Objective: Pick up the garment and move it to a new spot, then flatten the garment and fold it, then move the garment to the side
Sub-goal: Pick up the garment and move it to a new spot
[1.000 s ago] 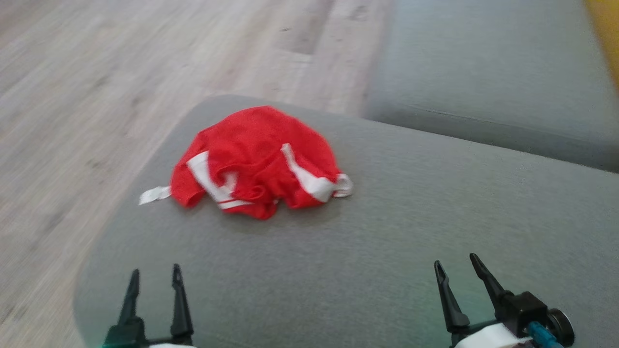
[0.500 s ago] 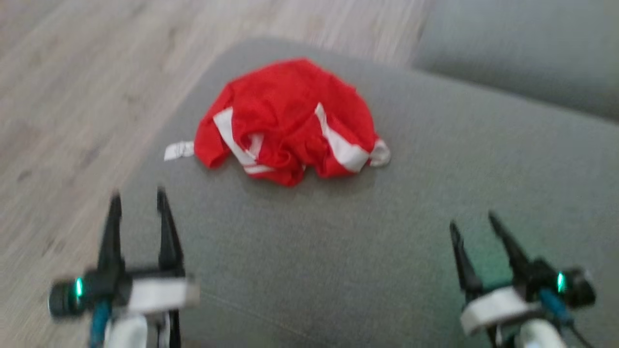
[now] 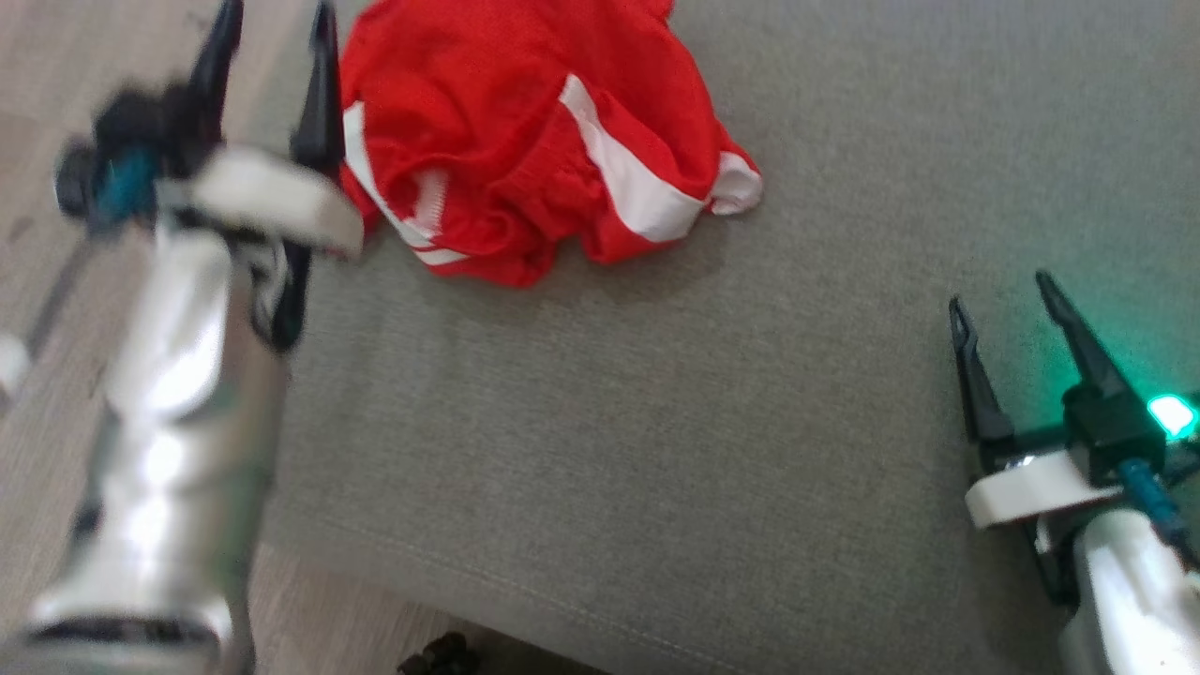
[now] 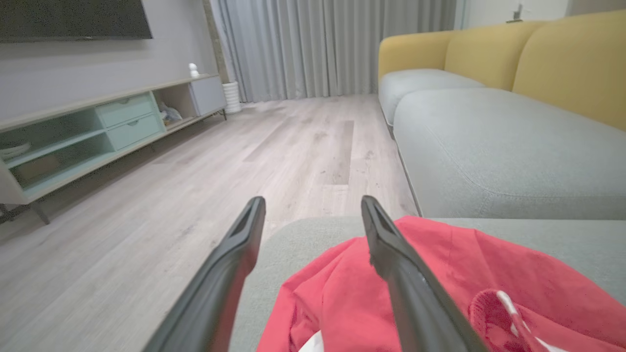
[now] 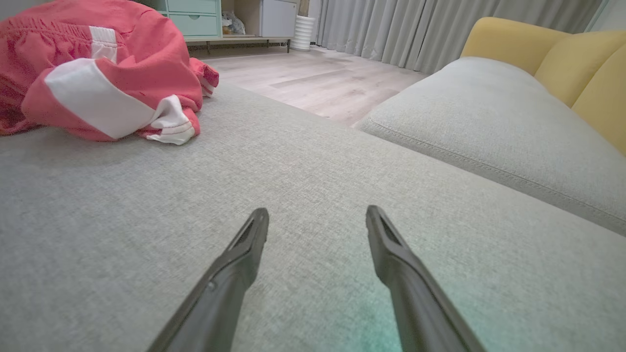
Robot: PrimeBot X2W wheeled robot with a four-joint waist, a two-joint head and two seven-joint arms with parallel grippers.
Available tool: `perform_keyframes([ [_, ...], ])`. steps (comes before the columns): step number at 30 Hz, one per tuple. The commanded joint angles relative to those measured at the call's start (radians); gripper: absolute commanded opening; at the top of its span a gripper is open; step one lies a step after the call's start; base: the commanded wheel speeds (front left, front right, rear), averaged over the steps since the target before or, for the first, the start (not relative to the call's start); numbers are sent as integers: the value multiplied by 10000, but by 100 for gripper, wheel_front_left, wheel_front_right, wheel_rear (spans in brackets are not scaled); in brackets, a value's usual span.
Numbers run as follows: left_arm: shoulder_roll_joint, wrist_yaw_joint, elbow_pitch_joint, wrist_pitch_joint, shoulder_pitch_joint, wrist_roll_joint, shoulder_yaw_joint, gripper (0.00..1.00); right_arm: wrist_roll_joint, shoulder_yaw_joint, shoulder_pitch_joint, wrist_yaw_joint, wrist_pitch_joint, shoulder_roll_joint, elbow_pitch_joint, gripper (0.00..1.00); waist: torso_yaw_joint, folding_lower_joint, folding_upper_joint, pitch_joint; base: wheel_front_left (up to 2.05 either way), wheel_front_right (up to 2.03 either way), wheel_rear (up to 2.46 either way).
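The garment (image 3: pixel 525 122) is a crumpled red piece with white stripes, lying on the grey cushion (image 3: pixel 656 422) at the top of the head view. My left gripper (image 3: pixel 277 14) stands open at the garment's left edge, one finger over the red cloth (image 4: pixel 440 274) in the left wrist view, nothing between the fingers. My right gripper (image 3: pixel 998 295) hovers open over bare cushion at the lower right, well apart from the garment (image 5: pixel 98 73), which lies at the upper left of the right wrist view.
Wood floor (image 3: pixel 37 300) runs along the cushion's left edge. A second grey seat (image 4: pixel 489 142) with yellow backrests (image 4: pixel 577 63) lies beyond. A low TV cabinet (image 4: pixel 98 127) stands against the far wall. Bare cushion (image 5: pixel 293 161) spreads between the grippers.
The head camera has tilted down, so the whole picture shifted. My left arm has reached forward to the garment's left edge. The right gripper stays low on the right. The garment lies unchanged.
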Motion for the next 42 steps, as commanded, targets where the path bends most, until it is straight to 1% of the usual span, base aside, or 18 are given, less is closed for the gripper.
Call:
perform_keyframes([
  [1,504,-27,110,75,-621,-112,160,100,24,237,-242,54,-111,-192,-412,100,-322,-3,1,503,0,0,0],
  [5,677,-84,1974,556,-2122,-514,-438,100,98,295,-434,54,-111,-466,-719,100,-597,-3,1,1104,0,0,0],
  [8,713,-89,3038,989,-2731,-1119,-1125,100,221,333,-541,54,-111,-593,-984,100,-755,-3,1,1485,0,0,0],
  [11,735,-91,3750,1385,-2941,-1804,-1777,100,276,315,-585,54,-111,-672,-1135,100,-830,-3,1,1739,0,0,0],
  [14,881,-92,4106,1373,-3012,-2281,-2331,100,338,328,-651,54,-111,-642,-1107,100,-890,-3,1,1855,0,0,0],
  [15,965,-92,4119,1181,-3069,-2427,-2446,42,337,334,-686,54,-111,-629,-1096,100,-889,-3,1,1880,0,0,0],
  [16,1040,-92,4127,979,-3132,-2538,-2577,0,341,342,-737,54,-111,-611,-1093,100,-886,-3,1,1891,0,0,0],
  [21,1181,-93,3931,195,-3477,-3265,-3182,0,452,457,-859,54,-111,-385,-859,100,-904,-3,1,1433,0,0,0],
  [23,1234,-93,3800,90,-3547,-3430,-3353,0,491,517,-864,54,-111,-307,-780,100,-952,-3,1,1280,0,0,0],
  [26,1508,-93,3329,-171,-3740,-3850,-3970,0,648,724,-916,54,-111,-9,-562,100,-1211,-3,1,618,0,0,0],
  [29,1811,-93,2701,-246,-3950,-4245,-4670,0,891,975,-903,54,-111,316,-471,100,-1632,-3,1,-209,0,0,0],
  [30,2108,-93,2225,-191,-4104,-4466,-5172,0,1064,1142,-835,54,-111,523,-454,100,-2046,-3,1,-817,0,0,0],
  [35,2744,-93,921,142,-4557,-4998,-6198,0,1412,1368,-447,54,-111,867,-503,100,-3320,-3,1,-2228,0,0,0],
  [38,2955,-93,210,393,-4839,-5214,-6676,0,1547,1524,-125,54,-111,947,-551,100,-4204,-3,1,-2860,0,0,0],
  [40,3002,-93,-155,539,-5073,-5266,-6883,0,1632,1606,25,54,-111,969,-707,100,-4767,-3,1,-3064,0,0,0],
  [42,2996,-93,-463,697,-5274,-5277,-7084,0,1952,1705,144,54,-111,976,-906,100,-5338,-3,1,-3184,0,0,0],
])
